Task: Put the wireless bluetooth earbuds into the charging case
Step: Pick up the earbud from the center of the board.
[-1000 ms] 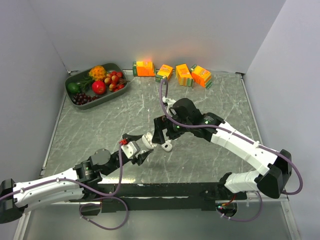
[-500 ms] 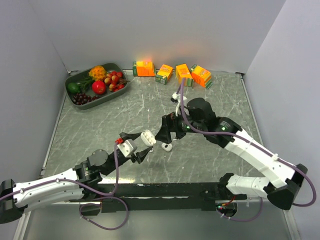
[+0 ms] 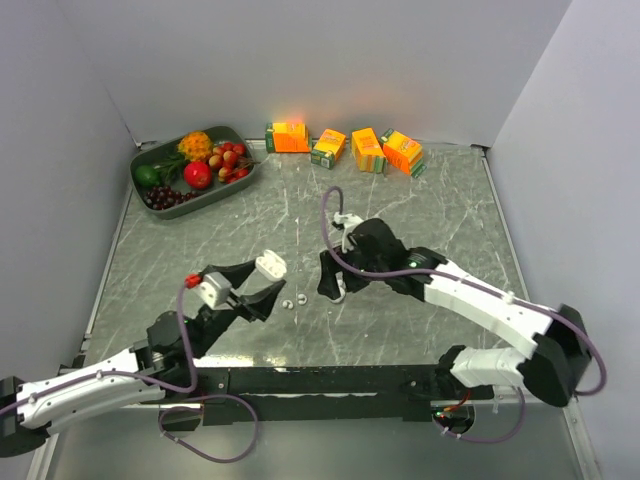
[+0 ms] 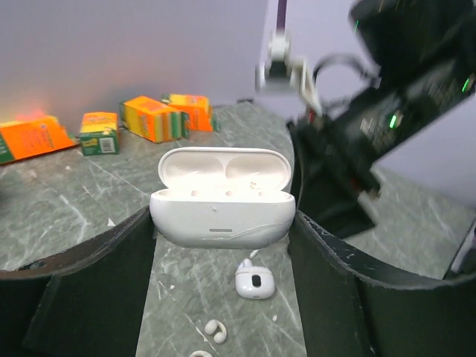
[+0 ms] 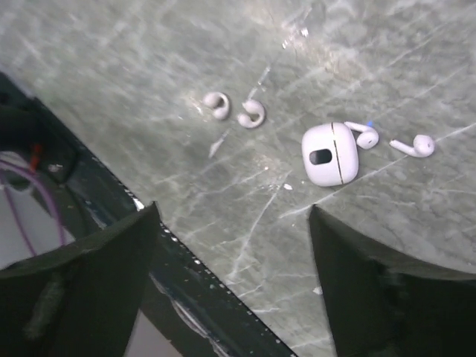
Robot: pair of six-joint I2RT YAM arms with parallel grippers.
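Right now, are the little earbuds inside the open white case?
No, both pockets of the open case look empty, and the curved earbuds lie on the table below it.

White earbuds (image 5: 216,104), white charging case (image 4: 222,204), grey white-veined table (image 3: 450,200), orange cartons (image 3: 368,150)

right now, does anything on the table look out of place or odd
Yes. The open charging case in the left tool looks empty; two curved earbuds lie loose on the table. A second, closed case with two stemmed earbuds sits beside them.
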